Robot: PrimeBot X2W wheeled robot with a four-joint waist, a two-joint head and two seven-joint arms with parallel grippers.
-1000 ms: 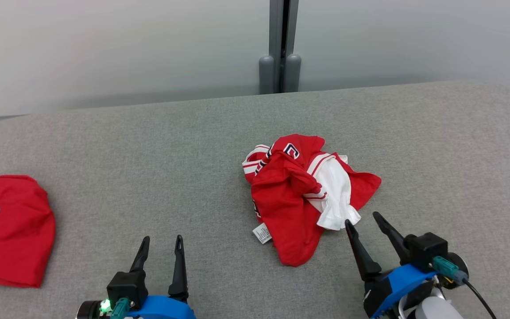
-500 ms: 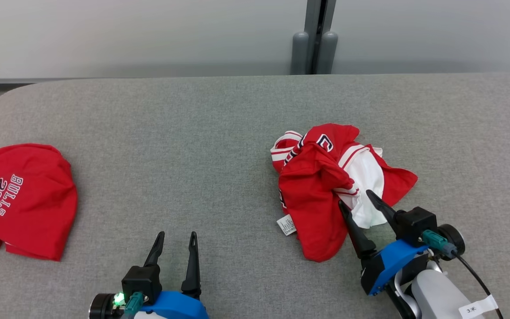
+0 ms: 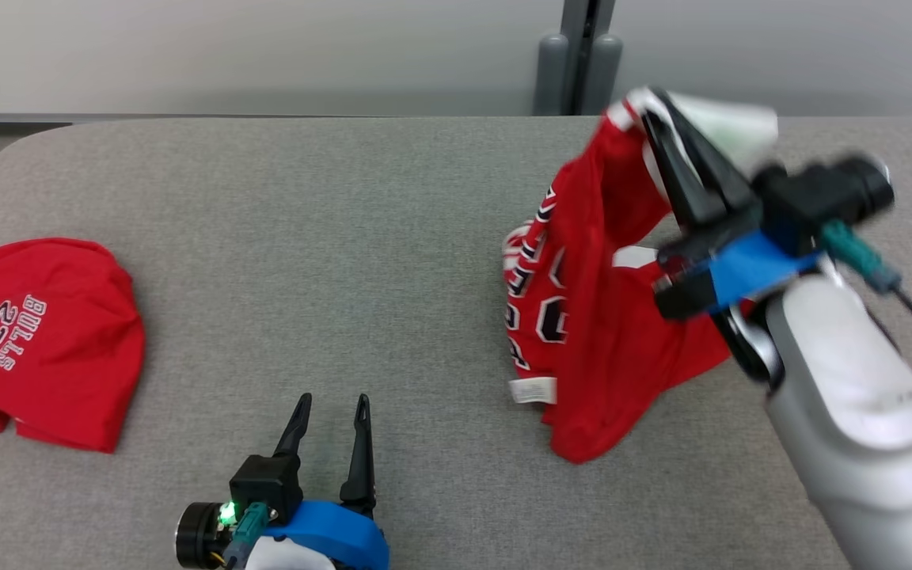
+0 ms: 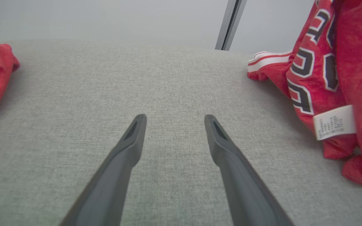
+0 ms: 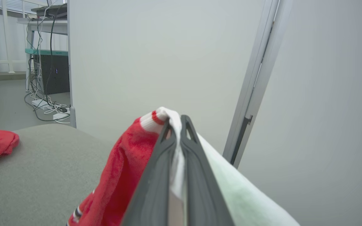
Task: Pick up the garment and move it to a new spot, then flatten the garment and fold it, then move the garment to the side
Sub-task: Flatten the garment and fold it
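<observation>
The grey fabric-topped table takes up most of my head view, with plenty of bare surface for a new spot. My right forearm is raised over the table's right half, because a crumpled shirt opens out best when hoisted by one edge so its own weight pulls it long. The garment, a red jersey with dark, white-edged lettering, hangs from that arm in a tall drape. Its lower folds rest on the table, so I judge it half lifted and not clear of the surface. A second red shirt lies well apart at the table's left edge, probably one set aside, and I leave it alone. The right gripper is clenched on the garment's white-and-red trim. In the right wrist view its fingers press together with white cloth pinched between them near the tips. That bite looks slim to me, so a fast swing could shake it loose. The left gripper sits low near me, spread wide and holding nothing, placed to take a second edge when I flatten. The white care label dangles at the jersey's near-left side, a handy seam marker.
</observation>
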